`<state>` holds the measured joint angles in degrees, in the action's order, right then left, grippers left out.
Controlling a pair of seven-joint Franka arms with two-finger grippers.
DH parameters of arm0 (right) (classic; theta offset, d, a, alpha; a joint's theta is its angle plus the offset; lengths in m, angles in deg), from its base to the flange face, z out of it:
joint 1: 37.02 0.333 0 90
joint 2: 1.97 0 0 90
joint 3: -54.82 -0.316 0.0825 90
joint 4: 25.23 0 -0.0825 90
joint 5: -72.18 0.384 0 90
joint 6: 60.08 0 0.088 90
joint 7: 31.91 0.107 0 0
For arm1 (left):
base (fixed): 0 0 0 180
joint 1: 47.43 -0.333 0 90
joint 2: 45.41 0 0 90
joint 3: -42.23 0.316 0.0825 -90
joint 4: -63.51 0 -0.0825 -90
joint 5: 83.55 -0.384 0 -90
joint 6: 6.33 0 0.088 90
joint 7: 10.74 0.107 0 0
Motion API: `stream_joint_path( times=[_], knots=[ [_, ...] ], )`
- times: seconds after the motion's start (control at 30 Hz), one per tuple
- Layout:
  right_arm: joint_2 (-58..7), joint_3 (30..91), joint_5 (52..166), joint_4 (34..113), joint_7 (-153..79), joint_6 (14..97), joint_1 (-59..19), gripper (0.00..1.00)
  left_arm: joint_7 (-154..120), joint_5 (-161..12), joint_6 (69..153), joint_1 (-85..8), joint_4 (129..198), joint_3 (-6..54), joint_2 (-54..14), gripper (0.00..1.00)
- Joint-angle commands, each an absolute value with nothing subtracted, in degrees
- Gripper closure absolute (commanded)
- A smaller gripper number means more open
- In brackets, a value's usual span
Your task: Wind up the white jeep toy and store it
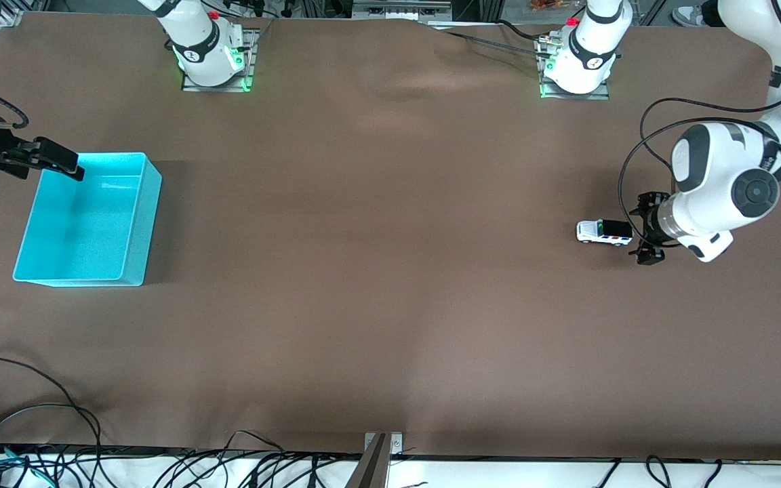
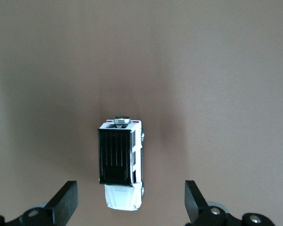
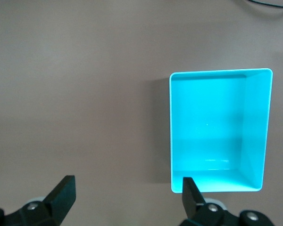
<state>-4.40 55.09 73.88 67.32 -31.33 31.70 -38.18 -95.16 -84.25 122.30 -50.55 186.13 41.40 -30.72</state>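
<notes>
You had the white jeep toy (image 2: 120,163) lying lengthwise just ahead of the left gripper (image 1: 646,227), its jaws spread wide and empty, while the right gripper (image 1: 58,160), also spread, waited over the blue bin (image 1: 139,224).

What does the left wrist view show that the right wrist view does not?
Only the left wrist view shows the white jeep toy, standing on the brown table untouched, between the spread fingers of the open left gripper. Only the right wrist view shows the turquoise bin, with nothing in it, under the open right gripper. Both show the same brown cloth surface and a pair of black fingers holding nothing.
</notes>
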Motion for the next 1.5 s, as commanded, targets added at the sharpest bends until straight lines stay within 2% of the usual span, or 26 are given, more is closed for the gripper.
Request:
stream_joint_path(
  times=[0.0,0.27,0.57,0.83,1.03,1.17,1.27,1.33,1.47],
  knots=[
    [-4.96,55.17,74.12,66.09,-32.0,31.5,-38.25,0.0,-97.74,-83.98,129.71,-50.86,194.2,41.26,-34.34,0.0],
    [-5.04,55.17,74.12,66.09,-31.73,31.5,-38.25,0.0,-101.17,-83.98,137.63,-50.86,198.07,41.26,-33.11,0.0],
    [-5.04,55.17,74.2,66.09,-31.56,31.5,-38.25,0.0,-101.61,-83.98,139.74,-50.77,197.99,41.26,-30.74,0.0],
    [-5.04,55.08,74.2,65.83,-31.38,31.59,-38.16,0.0,-100.91,-84.07,140.27,-50.24,197.9,41.26,-29.16,0.06],
    [-5.04,55.17,74.29,65.74,-31.21,31.59,-38.17,0.0,-101.0,-87.23,140.27,-50.07,197.9,41.17,-28.19,0.23],
    [-4.96,55.08,74.29,65.74,-31.21,31.59,-38.16,0.0,-100.91,-88.38,140.27,-50.07,197.81,41.17,-27.66,0.44],
    [-4.96,55.17,74.29,65.74,-31.21,31.59,-38.16,0.0,-100.82,-88.38,140.27,-50.07,197.72,41.17,-27.66,0.68],
    [-4.96,55.08,74.29,65.74,-31.21,31.59,-38.16,0.0,-100.82,-88.38,140.01,-49.98,197.46,41.09,-27.75,0.8],
    [-4.96,55.17,74.29,65.74,-31.21,31.5,-38.16,0.0,-100.82,-88.38,139.83,-49.98,197.2,41.09,-27.92,0.9]
  ],
)
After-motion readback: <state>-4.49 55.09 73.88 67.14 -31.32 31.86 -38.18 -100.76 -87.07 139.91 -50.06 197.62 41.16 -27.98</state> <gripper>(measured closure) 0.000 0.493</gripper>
